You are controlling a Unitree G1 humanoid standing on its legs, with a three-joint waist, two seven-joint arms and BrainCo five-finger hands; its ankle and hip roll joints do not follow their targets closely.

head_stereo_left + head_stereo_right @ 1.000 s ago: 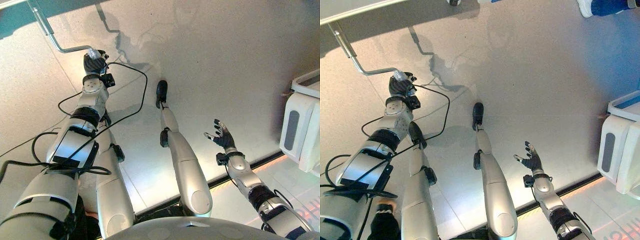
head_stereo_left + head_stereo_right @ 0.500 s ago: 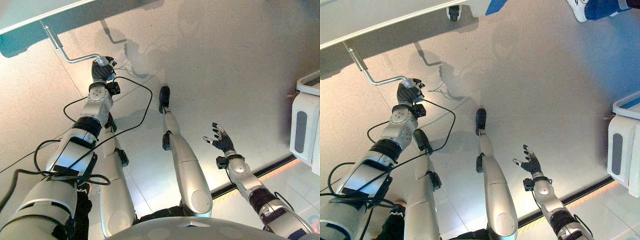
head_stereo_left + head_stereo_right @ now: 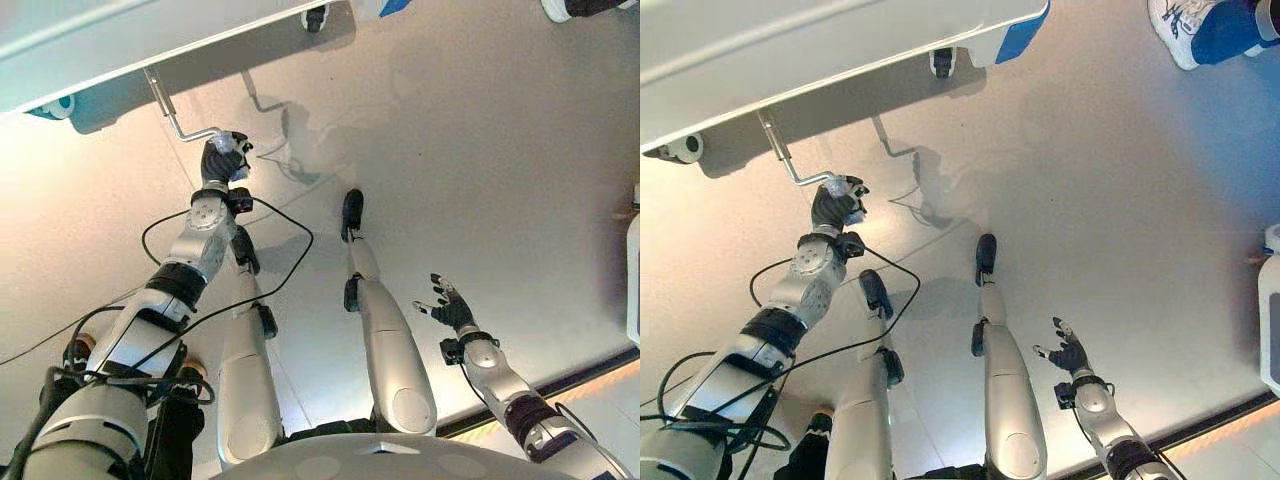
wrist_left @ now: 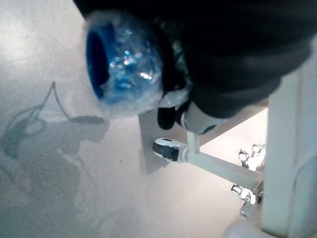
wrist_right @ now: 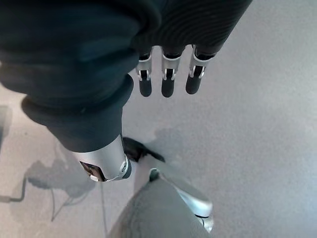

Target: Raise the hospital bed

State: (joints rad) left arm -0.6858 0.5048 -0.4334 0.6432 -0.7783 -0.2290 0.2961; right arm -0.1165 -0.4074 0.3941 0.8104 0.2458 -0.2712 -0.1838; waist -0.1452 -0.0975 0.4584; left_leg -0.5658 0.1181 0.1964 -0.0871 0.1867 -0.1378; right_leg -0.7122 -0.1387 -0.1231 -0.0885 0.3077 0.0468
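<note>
The hospital bed runs across the far edge of the scene as a long white frame with a blue corner piece, standing on small casters over the pale floor. From under the frame a thin metal crank comes down and bends sideways into a handle — blue and wrapped in clear crinkled film, as the left wrist view shows it from very close.

The left hand reaches far forward on its outstretched arm and is clamped on that handle: its dark-covered back is turned up, and its fingers are curled round the wrapped grip, with the bent end of the crank meeting the hand at its far side. In the left wrist view the open end of the blue grip sticks out past the dark ribbed cover, and beyond it are a caster and white struts of the bed's underframe.

The right hand hangs low and well apart from the bed, over bare floor on the robot's right side. Its fingers are straight and spread, holding nothing, thumb out to one side — the right wrist view has them pointing out in a row above the floor.

At the far right corner of the floor a person's white shoe with a blue trouser leg shows, and a white piece of equipment stands at the right edge
</note>
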